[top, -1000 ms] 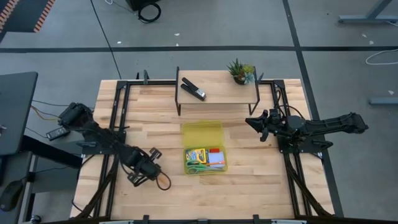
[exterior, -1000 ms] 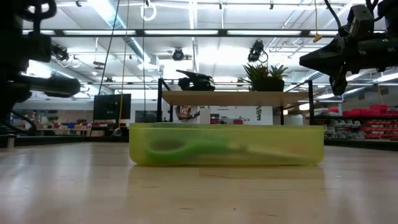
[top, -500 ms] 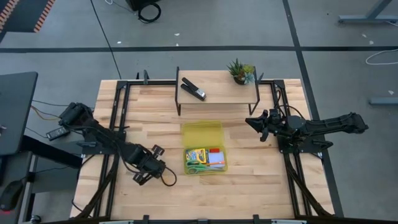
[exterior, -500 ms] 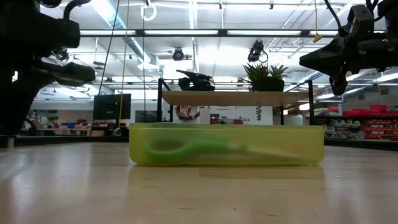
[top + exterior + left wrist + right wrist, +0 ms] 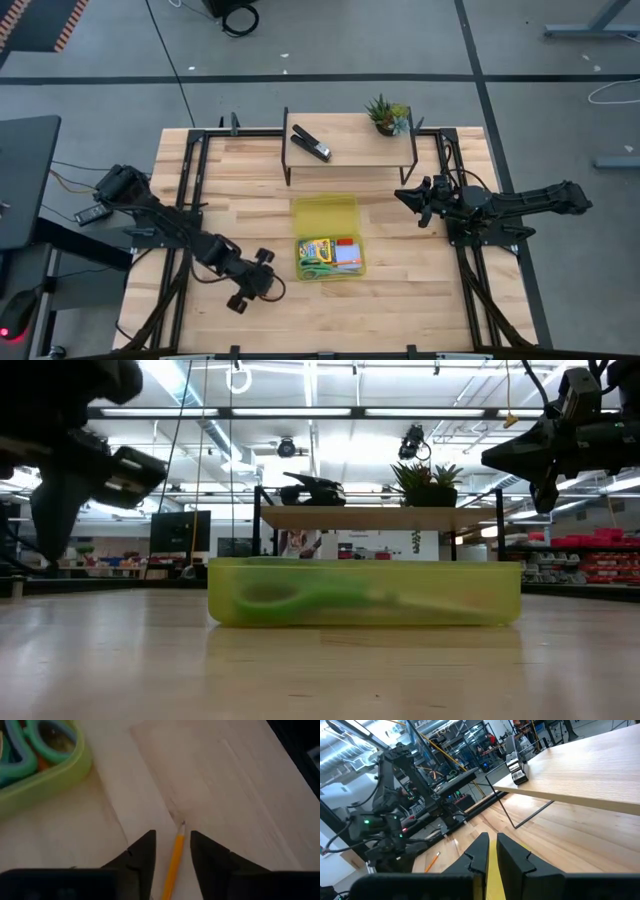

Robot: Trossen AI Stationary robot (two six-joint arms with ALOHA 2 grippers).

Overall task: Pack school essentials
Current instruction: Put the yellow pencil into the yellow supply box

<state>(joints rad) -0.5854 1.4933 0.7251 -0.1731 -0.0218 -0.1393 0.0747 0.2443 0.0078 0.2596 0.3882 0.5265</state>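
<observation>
Left wrist view: an orange pencil (image 5: 174, 861) lies between the parted fingers of the left tool (image 5: 172, 851), which hangs over the bare worktop (image 5: 240, 805) just beside the yellow-green case (image 5: 45, 777); whether the fingers touch the pencil cannot be told. The green-handled scissors (image 5: 42, 732) already lie inside the case, and from above the crayon box (image 5: 316, 247) and pale blue notepad (image 5: 347, 256) show there too. To finish well, the tool would likely need to clear the case wall and lay the pencil lengthwise in it; let go here, the pencil lands outside. Across the worktop, the right tool (image 5: 411, 201) waits with fingers together. A second earlier the left tool sat farther from the case, fingers together; it has since swung closer and opened.
</observation>
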